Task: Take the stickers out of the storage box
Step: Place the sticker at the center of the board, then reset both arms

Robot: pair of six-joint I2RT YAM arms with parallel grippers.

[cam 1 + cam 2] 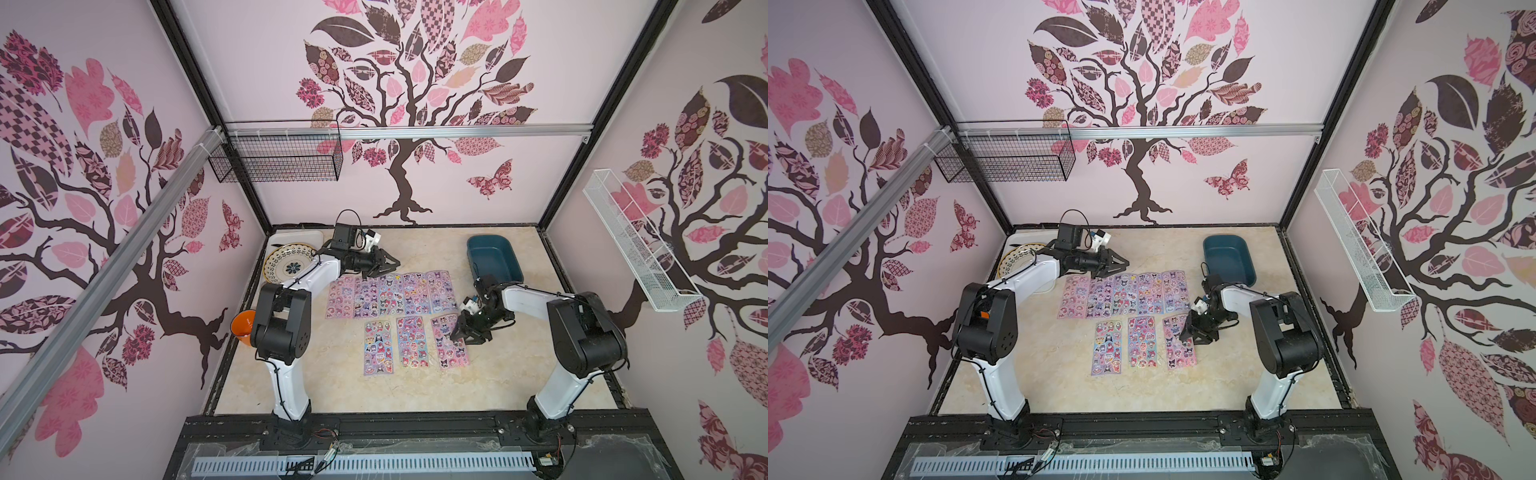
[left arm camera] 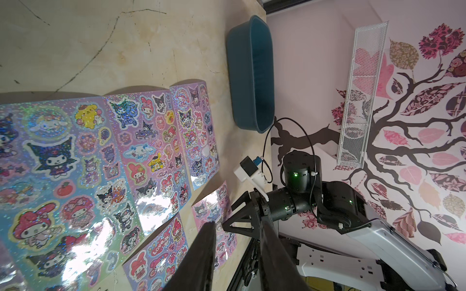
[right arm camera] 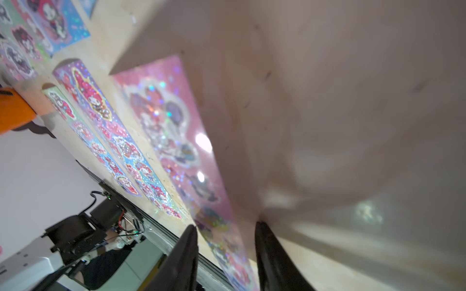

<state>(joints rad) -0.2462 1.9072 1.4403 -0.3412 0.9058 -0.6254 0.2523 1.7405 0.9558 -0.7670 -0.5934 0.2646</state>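
The right pincer (image 1: pixel 456 334), parted and empty, hangs over the far end of the near-right sticker sheet (image 1: pixel 453 354), which lies near-to-far.

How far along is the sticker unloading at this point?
Done: all eight stickers lie on the table in two rows, and the storage box looks empty. In hand: nothing; the right gripper hangs open over the near row's end sheet, the left gripper open too. Left: apparently nothing but withdrawing the arms.
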